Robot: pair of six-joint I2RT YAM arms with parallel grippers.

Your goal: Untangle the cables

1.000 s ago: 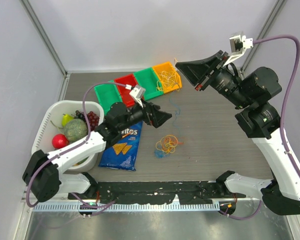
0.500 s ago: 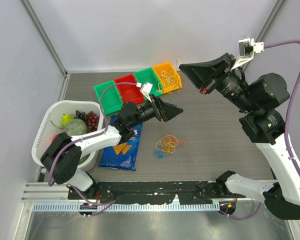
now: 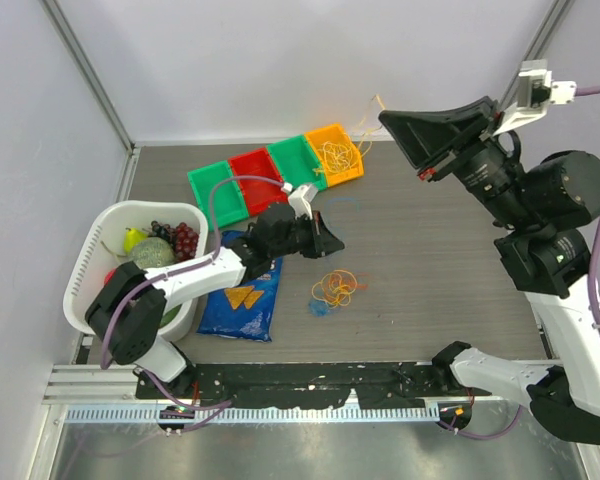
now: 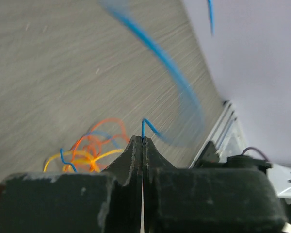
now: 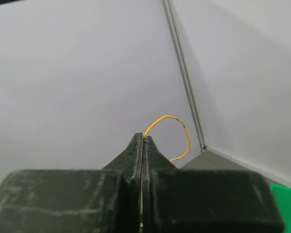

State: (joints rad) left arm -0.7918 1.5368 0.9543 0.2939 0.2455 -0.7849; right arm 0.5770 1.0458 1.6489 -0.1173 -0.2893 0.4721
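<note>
2 strands gripped: left gripper (image 4: 143, 140) clenched on a blue strand (image 4: 151, 127) near the cables (image 3: 335, 288) tangled on the table (image 3: 440, 250); right gripper (image 5: 143, 138) clamps a yellow loop (image 5: 177, 119) high. Draw blue away slowly.

The basket (image 3: 83, 270) stands at the left edge of the table (image 3: 430, 250), with produce (image 3: 152, 252) in it. The chip bag (image 3: 242, 290) lies just right of the basket. The cables (image 3: 335, 289) lie right of the bag. A row of four bins (image 3: 275, 172) stands behind them, with more cables in the rightmost.
</note>
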